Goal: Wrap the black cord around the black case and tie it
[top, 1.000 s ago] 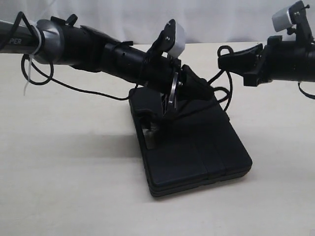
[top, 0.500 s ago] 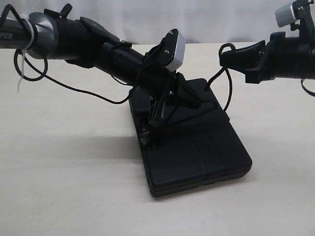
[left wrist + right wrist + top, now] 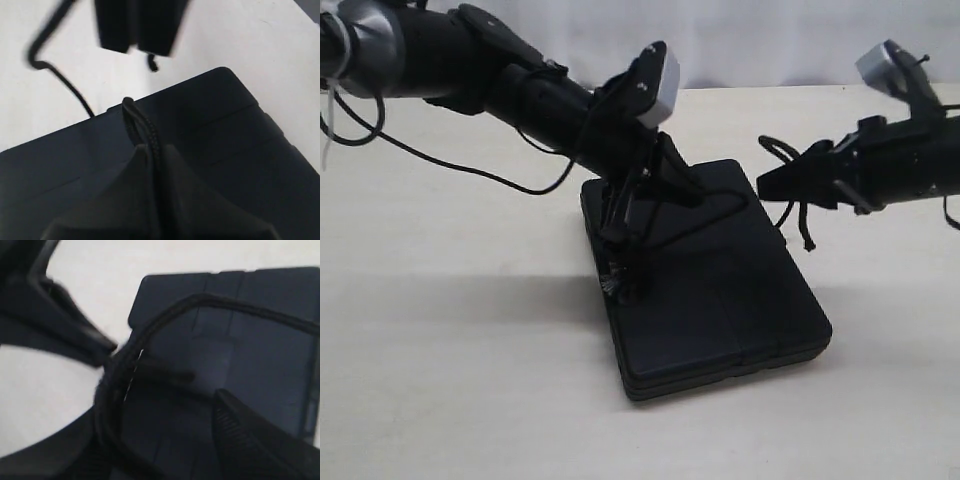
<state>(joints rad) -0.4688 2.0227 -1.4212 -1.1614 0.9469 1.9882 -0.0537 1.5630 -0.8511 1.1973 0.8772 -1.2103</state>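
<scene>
The black case (image 3: 720, 300) lies flat on the table, also seen in the wrist views (image 3: 240, 140) (image 3: 260, 340). My left gripper (image 3: 692, 195) (image 3: 154, 147) hangs over its far half, shut on the black cord (image 3: 142, 125). From there the cord (image 3: 705, 220) lies in a slack loop over the lid, and its knotted frayed lump (image 3: 615, 282) hangs at the case's left edge. My right gripper (image 3: 767, 185) (image 3: 160, 395) hovers at the case's far right corner, open. The cord (image 3: 165, 315) lies along one of its fingers, and a loose end (image 3: 806, 228) dangles below.
The beige tabletop (image 3: 450, 360) surrounds the case. A glossy arm cable (image 3: 470, 172) sags beneath the left arm, and a white zip tie (image 3: 326, 140) hangs at the far left. A pale wall backs the table.
My right gripper has dropped lower and tilted towards the case. The left arm's rear has risen, with its gripper still shut on the cord. The cord loop beside the right gripper has slackened into a dangling end.
</scene>
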